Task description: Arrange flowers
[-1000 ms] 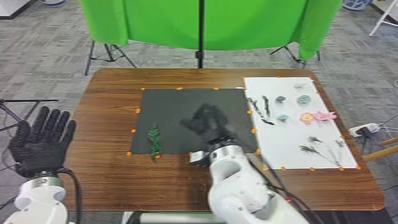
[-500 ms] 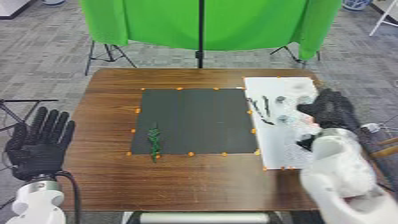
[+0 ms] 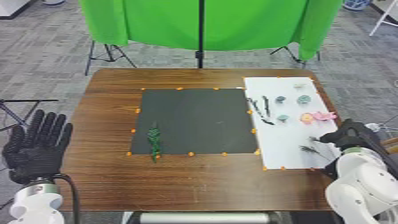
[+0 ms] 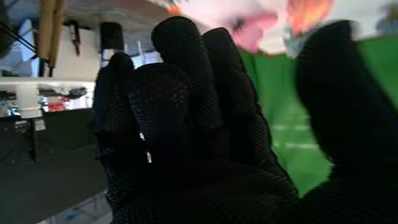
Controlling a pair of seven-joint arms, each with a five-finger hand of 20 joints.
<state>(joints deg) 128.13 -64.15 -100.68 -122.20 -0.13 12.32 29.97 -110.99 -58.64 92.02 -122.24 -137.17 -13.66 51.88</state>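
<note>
Sprigs (image 3: 311,149), laid near the white sheet's (image 3: 286,140) near right corner, are best pinched singly by the stem. The right hand (image 3: 354,133) is held by the sheet's right edge, thumb spread from fingers.

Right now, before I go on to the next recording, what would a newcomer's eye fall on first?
Probably the bright green cloth beyond the table, then the pink flower near the right edge of the white sheet. Next, likely the green sprig on the left part of the dark mat.
</note>
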